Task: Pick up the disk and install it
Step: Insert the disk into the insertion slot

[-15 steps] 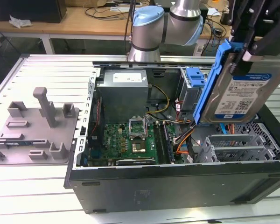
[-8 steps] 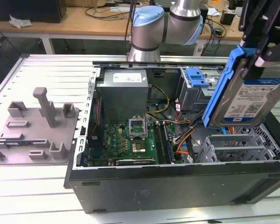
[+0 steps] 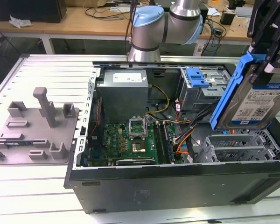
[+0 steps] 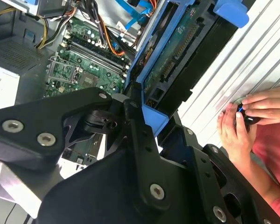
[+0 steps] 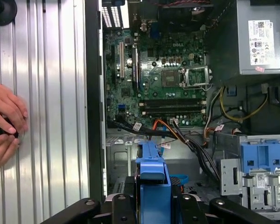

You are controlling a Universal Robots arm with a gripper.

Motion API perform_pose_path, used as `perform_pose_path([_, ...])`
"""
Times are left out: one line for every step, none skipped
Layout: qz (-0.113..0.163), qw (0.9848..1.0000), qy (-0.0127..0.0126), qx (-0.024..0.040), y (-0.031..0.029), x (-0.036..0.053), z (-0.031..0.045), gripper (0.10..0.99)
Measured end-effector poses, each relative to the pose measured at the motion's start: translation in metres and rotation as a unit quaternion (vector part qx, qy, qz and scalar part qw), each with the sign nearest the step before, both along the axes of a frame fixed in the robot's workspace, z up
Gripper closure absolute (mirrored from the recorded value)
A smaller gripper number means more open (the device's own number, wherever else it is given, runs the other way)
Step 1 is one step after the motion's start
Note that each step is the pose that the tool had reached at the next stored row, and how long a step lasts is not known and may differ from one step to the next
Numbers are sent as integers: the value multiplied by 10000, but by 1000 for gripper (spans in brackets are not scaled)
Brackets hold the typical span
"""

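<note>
Disk [image 3: 254,100] above the open case [image 3: 177,186].
My gripper [image 3: 265,63] clenched the tilted disk at three o'clock in the exterior view; its lower edge hung just above the drive cage [image 3: 238,147].

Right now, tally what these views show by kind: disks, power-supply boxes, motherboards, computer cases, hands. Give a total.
Disk, held in the pincer: 1
Power-supply box: 1
Motherboard: 1
Computer case: 1
Hands: 2
Total: 6
</note>
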State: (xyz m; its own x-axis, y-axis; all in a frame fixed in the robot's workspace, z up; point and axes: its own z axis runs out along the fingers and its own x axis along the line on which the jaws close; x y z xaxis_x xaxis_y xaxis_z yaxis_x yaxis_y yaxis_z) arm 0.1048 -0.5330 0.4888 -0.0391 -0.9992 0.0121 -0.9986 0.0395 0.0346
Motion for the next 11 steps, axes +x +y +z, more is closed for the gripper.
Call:
perform_pose_path([0, 10000, 0, 0, -1, 12, -12, 722])
perform_pose_path([0, 10000, 0, 1, -1, 22, -19, 722])
perform_pose_path([0, 10000, 0, 1, -2, 38, -27, 722])
perform_pose_path([0, 10000, 0, 1, -2, 51, -34, 722])
perform_pose_path([0, 10000, 0, 0, -3, 63, -42, 722])
perform_pose_path([0, 10000, 0, 0, -5, 71, -48, 722])
perform_pose_path([0, 10000, 0, 0, -8, 78, -54, 722])
perform_pose_path([0, 10000, 0, 0, -9, 78, -56, 722])
perform_pose_path([-1, 10000, 0, 0, -10, 78, -56, 722])
perform_pose_path([-1, 10000, 0, 0, -10, 78, -57, 722])
perform_pose_path([0, 10000, 0, 1, -11, 79, -57, 722])
